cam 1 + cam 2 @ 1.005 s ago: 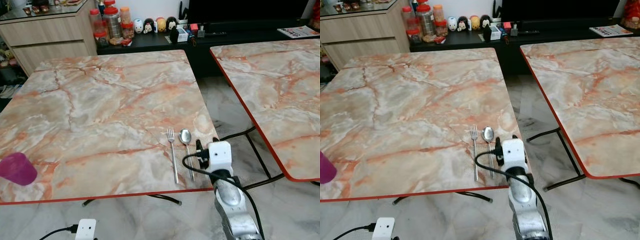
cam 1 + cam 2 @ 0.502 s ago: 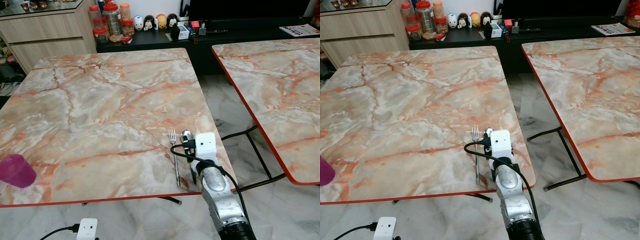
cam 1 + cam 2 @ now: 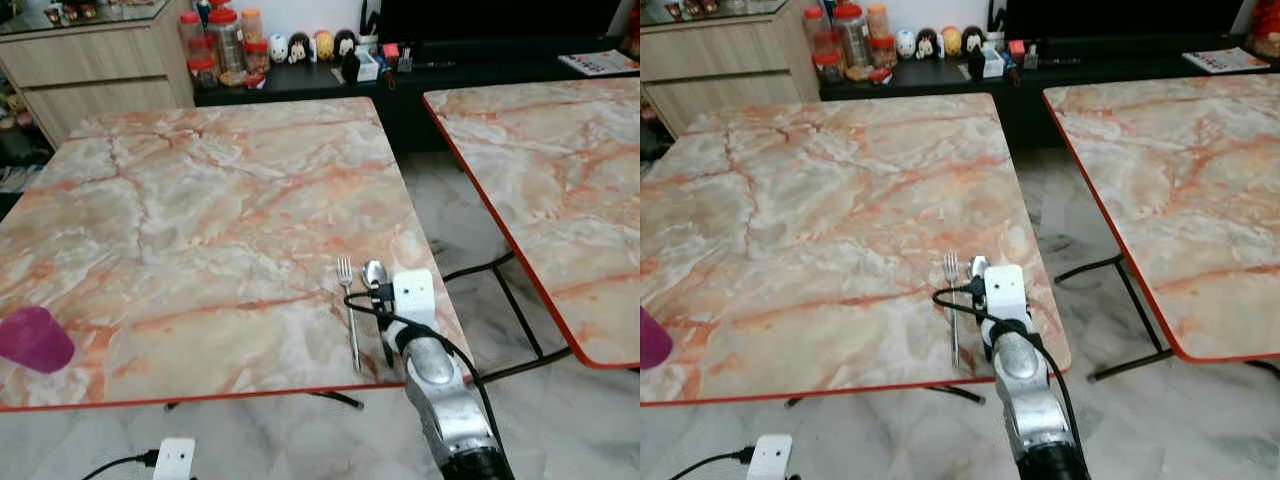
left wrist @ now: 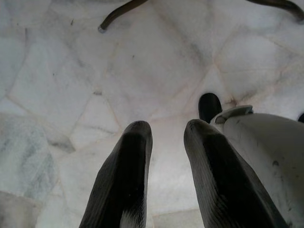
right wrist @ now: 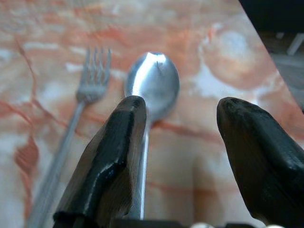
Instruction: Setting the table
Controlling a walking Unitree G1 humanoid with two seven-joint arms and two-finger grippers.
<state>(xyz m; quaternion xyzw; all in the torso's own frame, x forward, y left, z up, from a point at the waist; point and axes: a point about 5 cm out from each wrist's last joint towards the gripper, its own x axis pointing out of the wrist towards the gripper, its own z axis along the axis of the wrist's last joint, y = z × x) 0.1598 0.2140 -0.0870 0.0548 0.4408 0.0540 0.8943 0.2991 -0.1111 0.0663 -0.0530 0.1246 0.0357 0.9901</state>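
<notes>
The right gripper (image 5: 178, 156) hovers over the spoon (image 5: 151, 90), fingers apart, handle beside one finger, fork (image 5: 78, 118) just outside. Next, I judge: centre, lower, close.

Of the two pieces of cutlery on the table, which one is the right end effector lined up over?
The spoon: its handle runs back between the open fingers of the right end effector, while the fork lies beside it, outside them.
</notes>
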